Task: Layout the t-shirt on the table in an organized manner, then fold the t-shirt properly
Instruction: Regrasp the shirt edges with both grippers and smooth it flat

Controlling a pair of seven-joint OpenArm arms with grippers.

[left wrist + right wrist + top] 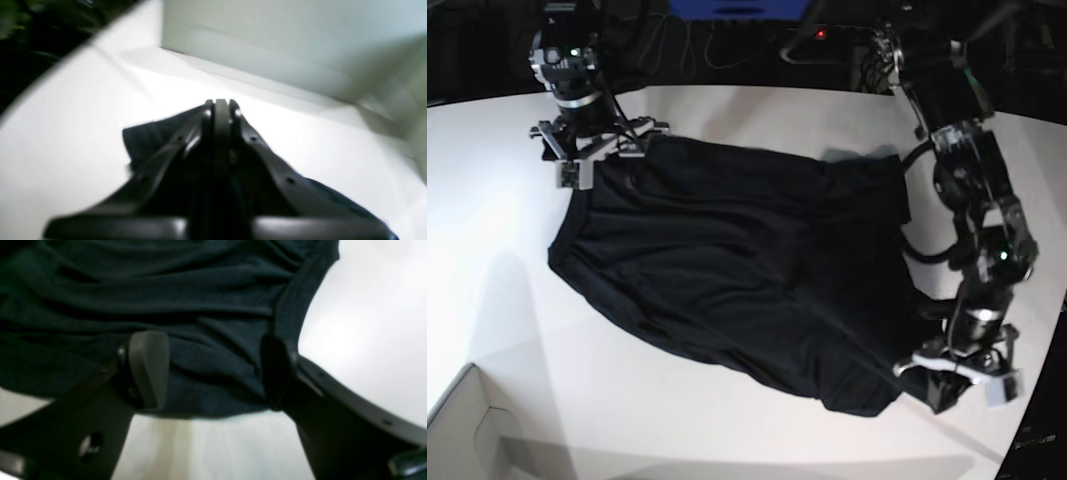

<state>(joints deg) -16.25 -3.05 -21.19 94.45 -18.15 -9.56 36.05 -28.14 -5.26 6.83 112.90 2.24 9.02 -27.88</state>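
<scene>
Closest to the base camera, at about 5 o'clock, the left gripper hovers high above the near corner of the t-shirt; its wrist view shows the jaws pressed together with dark cloth lying below them, so it reads as shut but empty, though blur hides the very tips; the pale box corner lies at 7 o'clock, well apart.

At 11 o'clock the right gripper stands over the far corner of the shirt; its wrist view shows the jaws spread, one finger above the wrinkled cloth and the hem between them, nothing yet squeezed.

The shirt lies on the table with its long axis running from 11 to 5 o'clock, one arm at each end; the next move likely turns on the left jaws opening, then closing on the cloth.
</scene>
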